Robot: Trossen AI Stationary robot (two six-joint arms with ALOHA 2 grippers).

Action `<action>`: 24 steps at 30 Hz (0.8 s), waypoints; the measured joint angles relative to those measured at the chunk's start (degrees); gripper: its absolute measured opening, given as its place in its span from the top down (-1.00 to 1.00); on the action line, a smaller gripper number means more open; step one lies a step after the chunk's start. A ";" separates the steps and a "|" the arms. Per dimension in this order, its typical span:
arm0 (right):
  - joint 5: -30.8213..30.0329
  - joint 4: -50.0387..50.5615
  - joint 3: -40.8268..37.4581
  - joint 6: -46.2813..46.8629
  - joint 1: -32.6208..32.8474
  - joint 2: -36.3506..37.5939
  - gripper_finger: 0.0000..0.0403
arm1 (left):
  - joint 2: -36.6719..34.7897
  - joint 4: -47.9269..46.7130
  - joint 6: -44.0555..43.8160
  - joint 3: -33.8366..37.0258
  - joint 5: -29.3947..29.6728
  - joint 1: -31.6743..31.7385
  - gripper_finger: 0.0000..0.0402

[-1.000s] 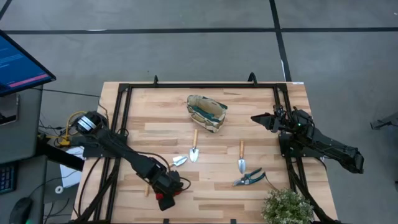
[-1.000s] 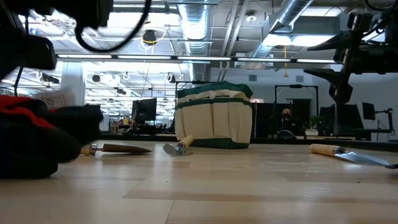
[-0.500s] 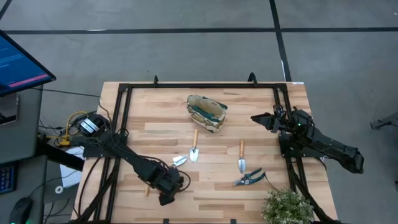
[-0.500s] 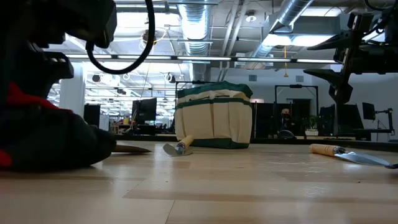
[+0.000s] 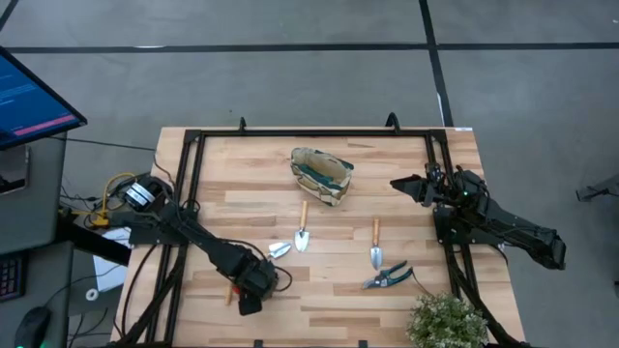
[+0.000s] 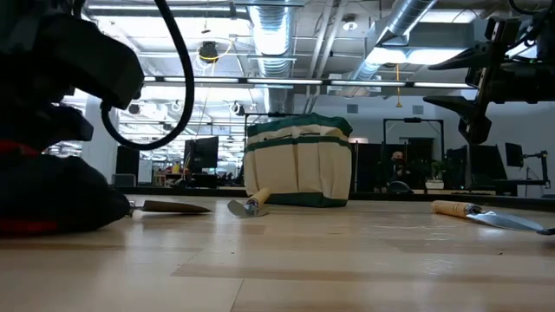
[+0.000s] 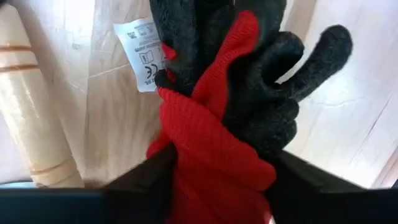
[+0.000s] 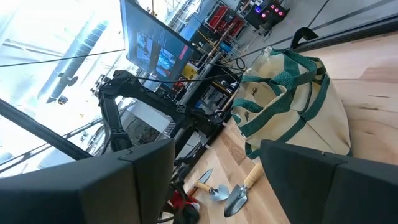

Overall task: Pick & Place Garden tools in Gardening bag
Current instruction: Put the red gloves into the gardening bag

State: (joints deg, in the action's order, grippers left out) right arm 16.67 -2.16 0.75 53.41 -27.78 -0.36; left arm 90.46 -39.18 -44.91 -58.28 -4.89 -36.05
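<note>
Left tool (image 5: 250,295) has dropped fully over the red-and-black glove (image 7: 214,124) at the table's (image 5: 338,208) 7 o'clock and now clenches it, ready to carry to the bag (image 5: 322,175) at 12; right tool (image 5: 404,184) idles released at 3.

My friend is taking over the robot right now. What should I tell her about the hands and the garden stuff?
Left end effector: down at the table's near left, shut on the red-and-black glove, which bunches between its fingers.
Right end effector: open, waiting raised at the right side of the table, aimed toward the bag.
Gardening bag: far centre, nothing seen going in yet.
On the table: two trowels in the middle, a small tool beside the first, blue-handled shears near the plant, a wooden handle by the glove.
Left to do: carry the glove to the bag, then the rest.
</note>
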 joint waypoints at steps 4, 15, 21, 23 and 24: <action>0.01 0.00 0.00 0.00 0.01 0.00 -0.14 | -3.14 0.00 0.83 0.33 -0.52 1.77 0.69; -0.08 0.01 0.00 -2.44 0.01 0.00 -0.14 | -27.18 0.76 -5.11 -4.21 14.64 18.71 0.69; -0.16 0.01 0.00 -2.54 -0.01 0.00 -0.14 | -30.47 4.62 23.11 -14.27 19.87 39.65 0.69; -0.17 0.01 0.00 -2.24 -0.01 0.00 -0.14 | -28.44 8.44 34.04 -18.47 18.16 45.88 0.69; -0.18 0.01 0.00 -1.63 -0.01 0.00 -0.14 | -26.75 9.91 38.92 -20.64 16.11 48.45 0.69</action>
State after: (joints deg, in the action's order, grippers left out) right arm 16.49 -2.15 0.75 51.78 -27.79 -0.36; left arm 63.70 -29.27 -5.99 -78.92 11.23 12.40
